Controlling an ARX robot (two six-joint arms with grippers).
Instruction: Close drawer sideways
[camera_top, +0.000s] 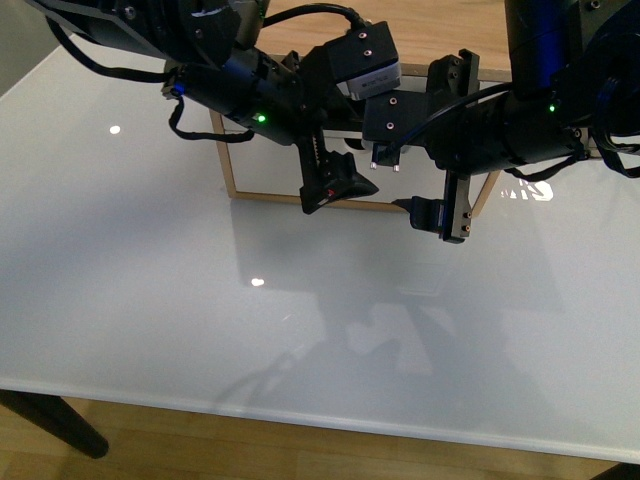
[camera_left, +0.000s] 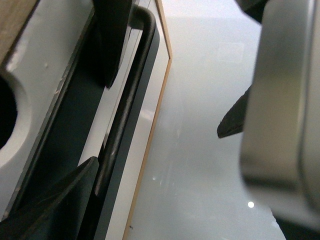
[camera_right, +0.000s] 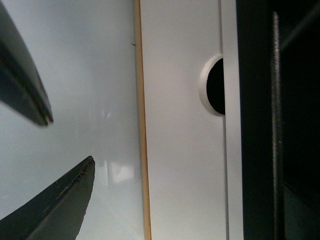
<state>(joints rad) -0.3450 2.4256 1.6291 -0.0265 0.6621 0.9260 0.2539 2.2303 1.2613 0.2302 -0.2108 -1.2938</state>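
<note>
The drawer's white front (camera_top: 268, 170) sits in a light wooden frame at the table's back middle, mostly hidden by both arms. In the left wrist view its long black bar handle (camera_left: 125, 117) runs along the white front (camera_left: 146, 125), with a half-round notch (camera_left: 7, 117) further in. My left gripper (camera_top: 330, 188) is open and empty, and its fingers (camera_left: 107, 47) stand right beside the handle. My right gripper (camera_top: 445, 215) is open and empty, in front of the frame's right corner. The right wrist view shows a white front (camera_right: 180, 150) with a half-round notch (camera_right: 216, 85) and the black handle.
The glossy white table (camera_top: 150, 300) stretches wide in front of the drawer box, and its front edge (camera_top: 300, 415) borders a wooden floor. The right gripper's grey body (camera_left: 280, 100) hangs close beside my left gripper. The frame's wooden edge (camera_right: 141, 125) meets the tabletop.
</note>
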